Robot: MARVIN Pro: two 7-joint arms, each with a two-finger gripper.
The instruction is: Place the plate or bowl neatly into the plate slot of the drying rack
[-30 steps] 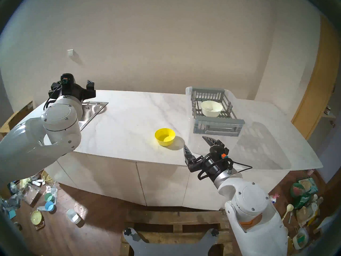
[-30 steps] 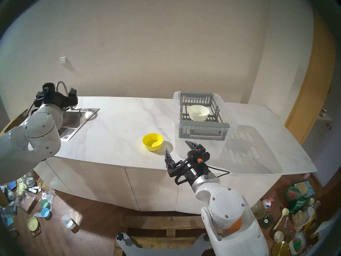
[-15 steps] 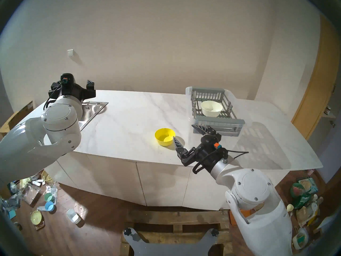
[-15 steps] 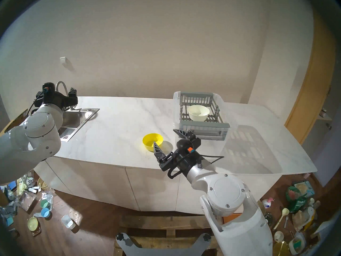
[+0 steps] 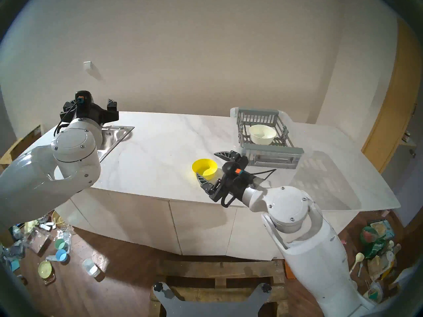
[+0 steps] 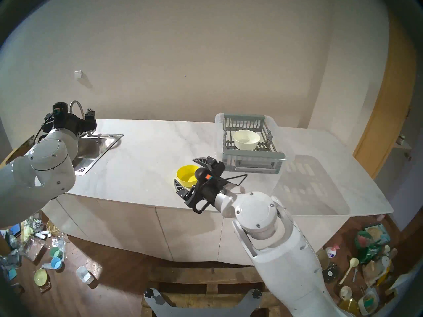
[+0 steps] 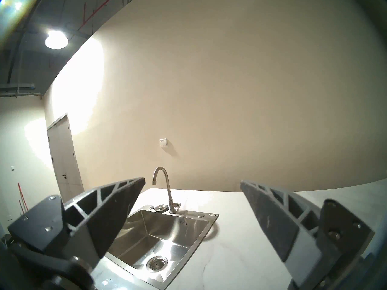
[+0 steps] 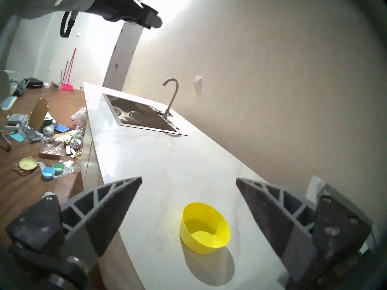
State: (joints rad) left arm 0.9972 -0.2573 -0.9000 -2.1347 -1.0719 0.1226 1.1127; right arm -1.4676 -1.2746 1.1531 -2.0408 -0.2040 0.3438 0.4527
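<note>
Head stereo left shows my right gripper (image 5: pixel 207 164) spread wide above the white counter (image 5: pixel 160 149), 1 finger on each side of the yellow bowl (image 5: pixel 204 169), gripping nothing. From the right wrist camera, the bowl (image 8: pixel 205 231) sits upright on the counter between the 2 fingers (image 8: pixel 109 210), clear of both. I see the drying rack (image 5: pixel 270 150), a grey basket inside a clear plastic tub (image 5: pixel 235 113), right of the counter's centre, just beyond the gripper. A cream bowl (image 5: pixel 262 134) rests upright on the plate slot (image 5: pixel 280 141), the notched bars of the rack's floor. My left gripper (image 7: pixel 192 216) hangs parted and empty over the steel sink (image 7: pixel 159 237), its faucet (image 7: pixel 165 187) standing between the fingers in the left wrist view. Scattered dishes and packaging (image 5: pixel 45 252) lie on the wooden floor.
</note>
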